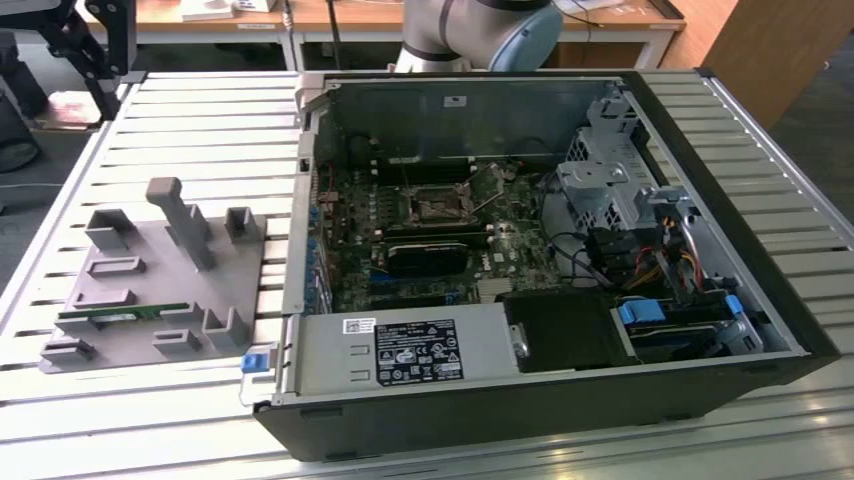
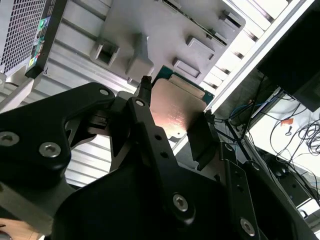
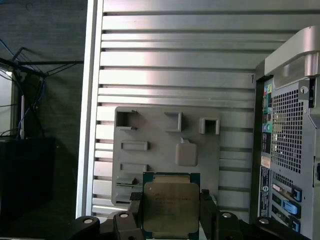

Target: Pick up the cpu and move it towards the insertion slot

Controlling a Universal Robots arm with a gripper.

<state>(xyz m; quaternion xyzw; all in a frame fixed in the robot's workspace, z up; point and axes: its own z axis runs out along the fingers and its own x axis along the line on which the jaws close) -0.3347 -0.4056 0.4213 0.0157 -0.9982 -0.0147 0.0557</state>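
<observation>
Cpu [image 3: 170, 208] clamped between claw [image 3: 170, 220] fingers.

Table: ribbed silver metal table [image 1: 200, 110] of long slats, across most of the exterior view.
Computer case: open black computer case [image 1: 534, 400] lies on its side, centre and right of the frame, directly on the slats.
Tray: grey plastic tray [image 1: 147, 300] with raised blocks and recesses, lower left, just beside the case.
In the tray: a narrow green stick [image 1: 120, 315] near its lower left edge.
</observation>
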